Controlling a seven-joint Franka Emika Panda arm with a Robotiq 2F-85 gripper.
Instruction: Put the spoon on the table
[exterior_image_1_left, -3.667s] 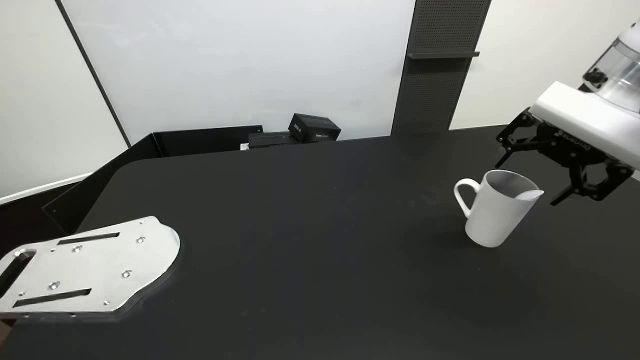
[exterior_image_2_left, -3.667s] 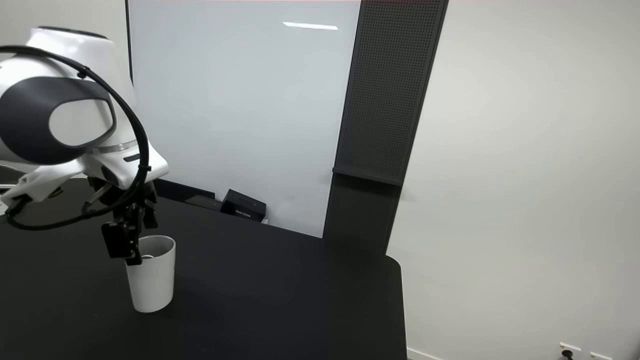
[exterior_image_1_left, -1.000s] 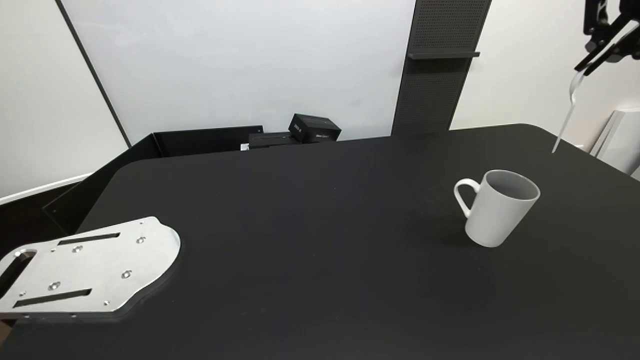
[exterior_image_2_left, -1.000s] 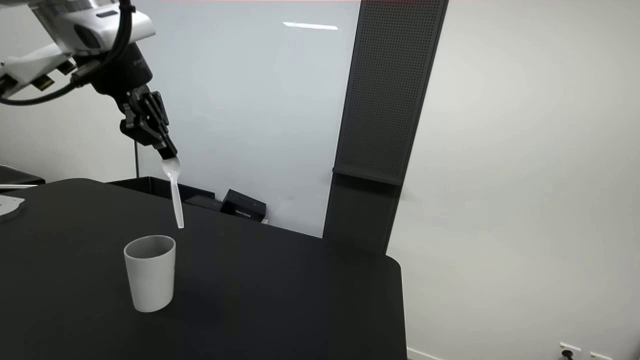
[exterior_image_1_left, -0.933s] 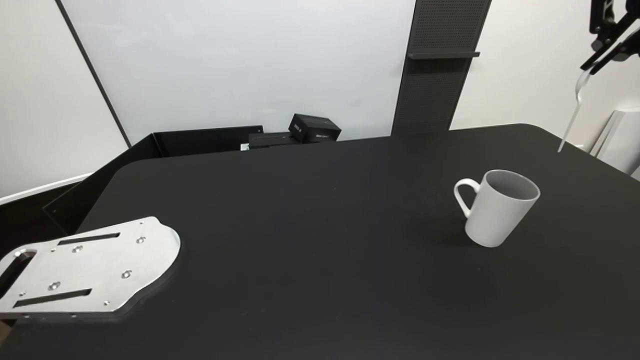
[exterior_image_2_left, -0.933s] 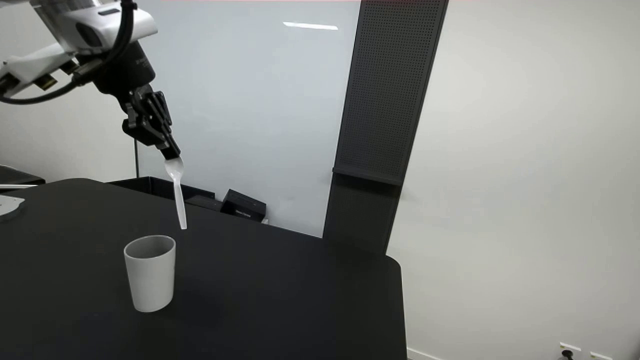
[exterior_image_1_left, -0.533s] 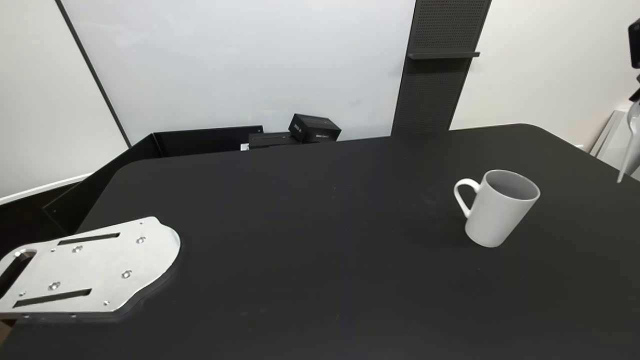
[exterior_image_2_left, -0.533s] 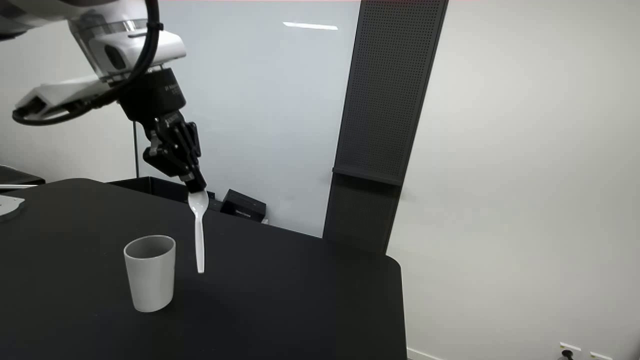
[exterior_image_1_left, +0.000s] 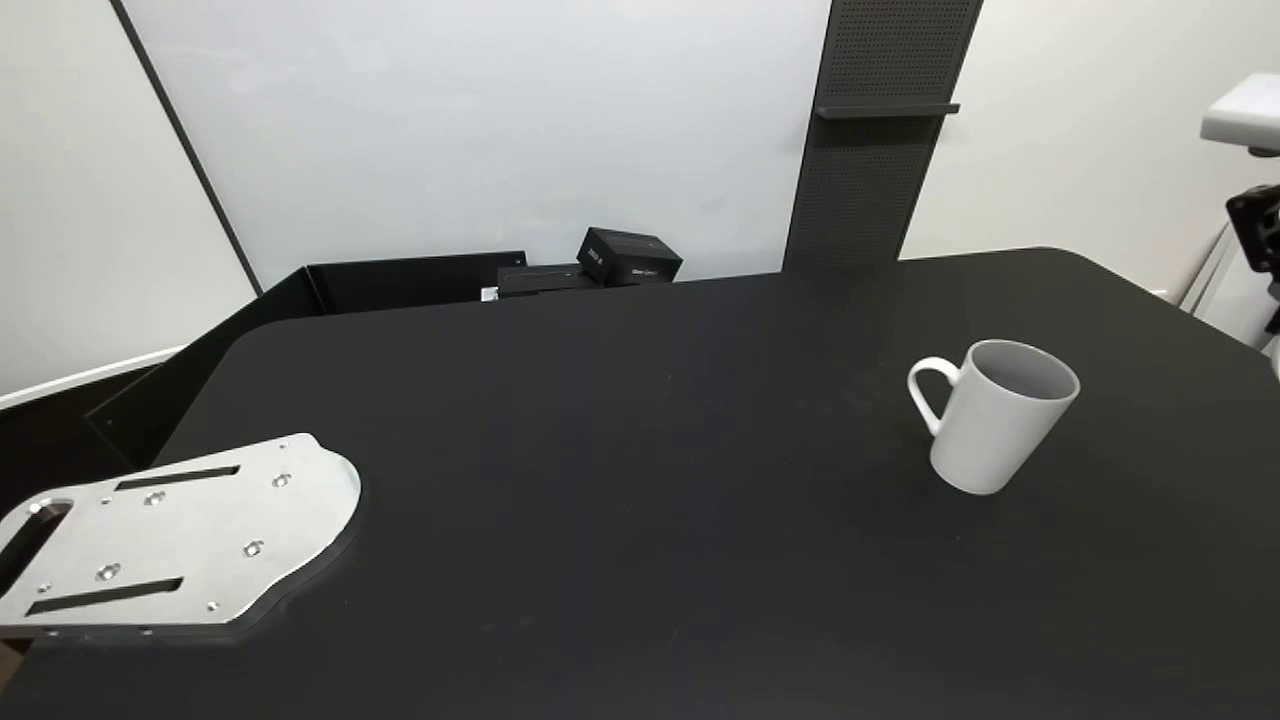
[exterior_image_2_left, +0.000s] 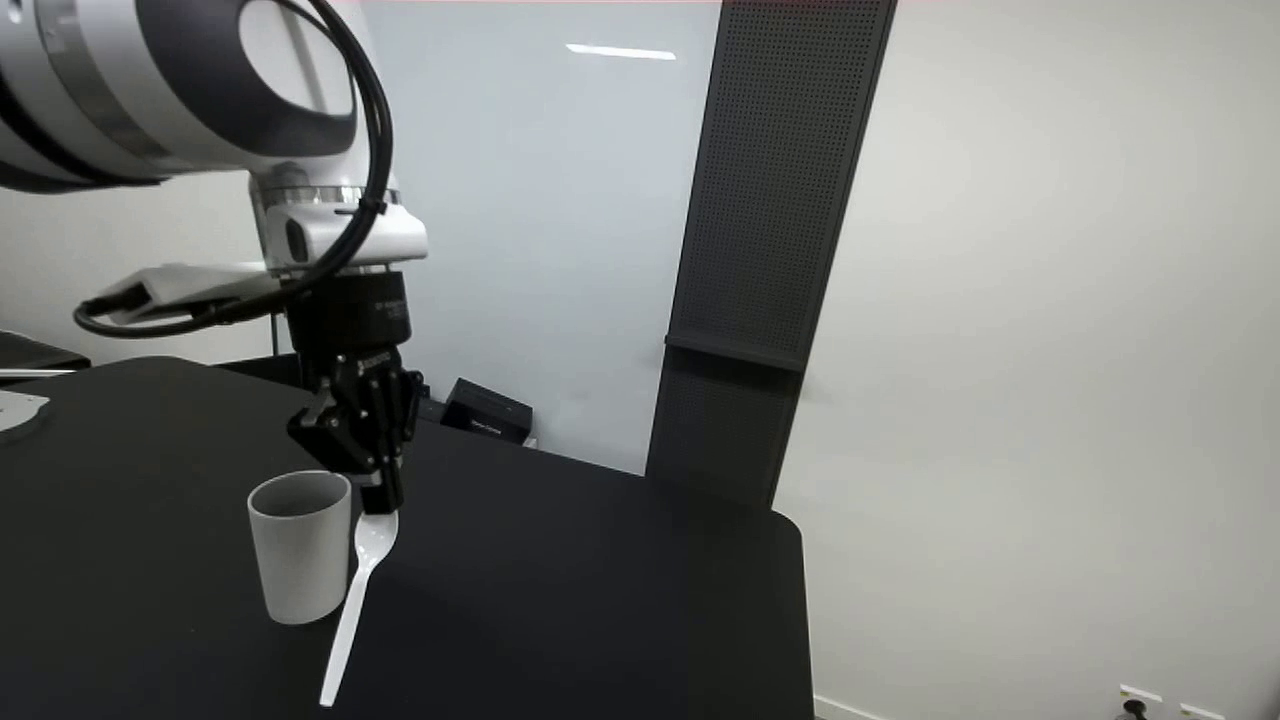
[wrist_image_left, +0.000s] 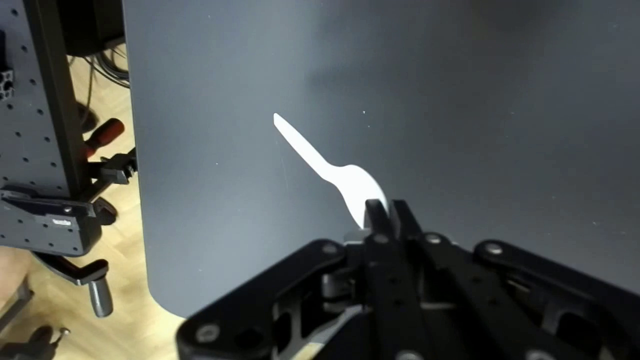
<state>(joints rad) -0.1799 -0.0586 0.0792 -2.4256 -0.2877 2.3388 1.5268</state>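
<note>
Apparently near completion, with the spoon (wrist_image_left: 332, 173) clamped by its wide end in the tool (wrist_image_left: 387, 212), clear of the mug (exterior_image_2_left: 300, 560) and slanting down toward the tabletop (exterior_image_2_left: 560, 590) (impossible to tell whether it is above it or touching), and with only laying flat and release seemingly left

A cylindrical white mug (exterior_image_1_left: 985, 440), seemingly ceramic, stood well apart from a flat, slotted silver metal plate (exterior_image_1_left: 190, 528).

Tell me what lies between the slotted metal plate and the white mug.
Just a bare stretch of the matte black tabletop; no object lies between the slotted metal plate and the white mug. Both exterior views show this.
</note>
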